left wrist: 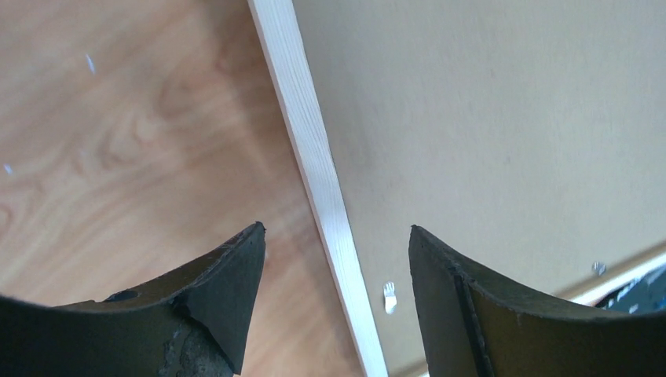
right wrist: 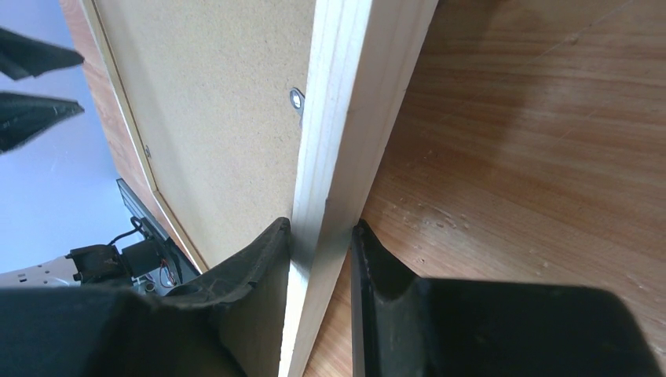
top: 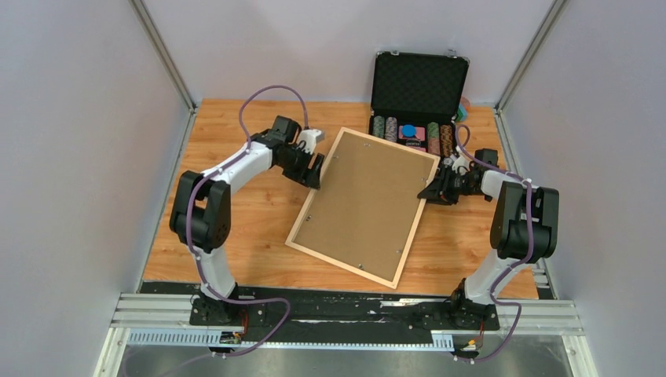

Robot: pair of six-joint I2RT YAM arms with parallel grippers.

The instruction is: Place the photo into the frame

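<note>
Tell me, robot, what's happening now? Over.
Left gripper open astride light-wood rectangular frame edge. Right gripper shut on frame. Brown backing board up; photo unseen.

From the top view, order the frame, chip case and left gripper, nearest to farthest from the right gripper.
1. The frame, its right edge clamped in the right gripper.
2. The chip case, farther back.
3. The left gripper, across the frame.

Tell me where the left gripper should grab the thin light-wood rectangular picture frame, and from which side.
Grip the frame's long left rail, coming from its outer side over the wooden table. That rail is narrow and straight; the open left gripper straddles it, one finger above the brown backing board. The right gripper is shut on the opposite rail, so the hold would be balanced.
</note>
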